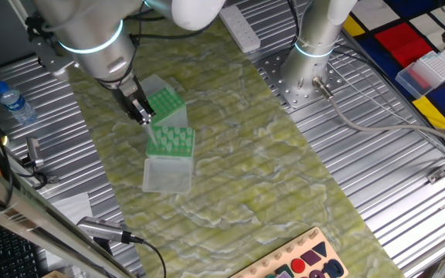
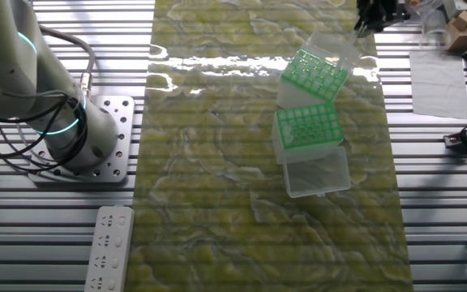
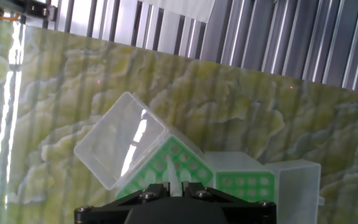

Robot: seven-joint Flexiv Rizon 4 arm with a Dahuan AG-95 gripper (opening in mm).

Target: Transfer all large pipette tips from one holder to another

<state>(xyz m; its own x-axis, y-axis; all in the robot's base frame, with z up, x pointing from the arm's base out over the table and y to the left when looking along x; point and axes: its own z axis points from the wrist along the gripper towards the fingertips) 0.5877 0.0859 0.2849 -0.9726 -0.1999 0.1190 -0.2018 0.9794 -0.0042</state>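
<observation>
**Carrying One Tip Above the Two Holders**

Hovering over the green-mat table [image 1: 284, 193], the claw [image 1: 143, 113] is closed on a single pale pipette tip [image 3: 174, 179]. In the hand view the tip stands out between the two fingers and points straight away from the camera, its long axis in line with the fingers. In the fixed views the tip itself shows as a pale shaft below the fingers.

Two holders lie touching, corner to corner, on the mat. The holder with the tilted clear lid [image 2: 313, 75] sits directly beneath the claw in the hand view, the held tip projecting over its green grid. The second holder [image 2: 305, 126] lies just beside it, to the right in the hand view, with its own clear lid [image 2: 319, 172] folded flat on the far side from the first.

The remaining large pipette tips [image 1: 170, 139] show in one fixed view as pale rounded tops on the holder nearer the camera there. Which grid cells are filled cannot be counted from these pictures.

Judgement: the tip is vertical and in the air, so the coming move turns on bringing its point straight down over one open hole. Any sideways offset would set it on the rack plate between holes. Only one arm is working here.
</observation>
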